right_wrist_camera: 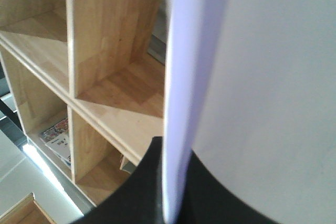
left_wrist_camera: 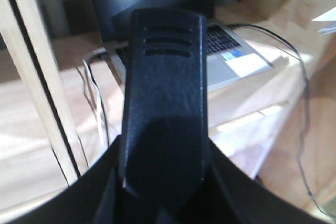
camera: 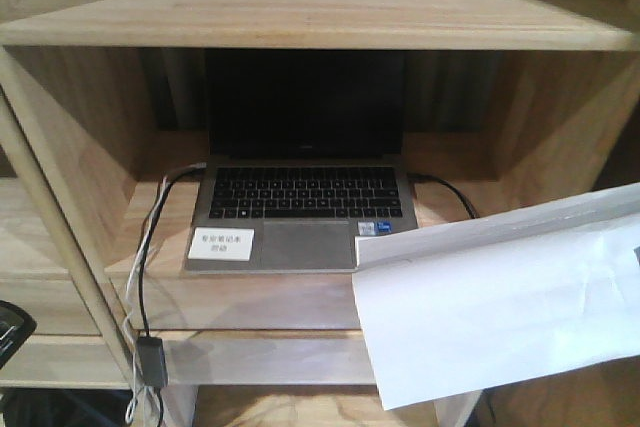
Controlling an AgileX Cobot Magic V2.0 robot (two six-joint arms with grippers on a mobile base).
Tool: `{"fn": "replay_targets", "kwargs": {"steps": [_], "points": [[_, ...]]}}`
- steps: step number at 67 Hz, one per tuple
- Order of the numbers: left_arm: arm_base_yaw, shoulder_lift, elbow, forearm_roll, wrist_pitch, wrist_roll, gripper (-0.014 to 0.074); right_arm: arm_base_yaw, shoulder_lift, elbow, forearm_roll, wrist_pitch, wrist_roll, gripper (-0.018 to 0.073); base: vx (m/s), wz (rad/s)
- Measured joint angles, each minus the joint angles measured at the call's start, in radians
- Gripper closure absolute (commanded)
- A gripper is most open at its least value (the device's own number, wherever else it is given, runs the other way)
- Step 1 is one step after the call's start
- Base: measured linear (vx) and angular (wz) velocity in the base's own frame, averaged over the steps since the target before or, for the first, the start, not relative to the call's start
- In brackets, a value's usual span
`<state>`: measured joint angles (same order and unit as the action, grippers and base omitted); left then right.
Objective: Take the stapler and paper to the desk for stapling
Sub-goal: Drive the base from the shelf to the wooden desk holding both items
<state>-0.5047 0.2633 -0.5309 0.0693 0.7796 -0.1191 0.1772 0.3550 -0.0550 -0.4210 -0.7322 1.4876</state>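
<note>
Pale wooden shelf unit [camera: 300, 7] with a silver open laptop [camera: 305, 217] ahead; desk not in frame. Left gripper [left_wrist_camera: 163, 198] is clamped on the small black stapler [left_wrist_camera: 165, 87], long axis pointing straight out toward the laptop. Right gripper [right_wrist_camera: 173, 192] pinches the plain white paper sheet [camera: 500, 297] by an edge, held midair right of the laptop.
</note>
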Motion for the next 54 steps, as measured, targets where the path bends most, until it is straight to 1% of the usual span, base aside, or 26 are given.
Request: {"fn": "replay_targets", "kwargs": {"steps": [54], "points": [[0.0,0.0,0.0,0.0,0.001,0.0,0.0603,0.0,0.0,0.0,-0.002,0.0,0.0,0.0566,-0.16,-0.01]]}}
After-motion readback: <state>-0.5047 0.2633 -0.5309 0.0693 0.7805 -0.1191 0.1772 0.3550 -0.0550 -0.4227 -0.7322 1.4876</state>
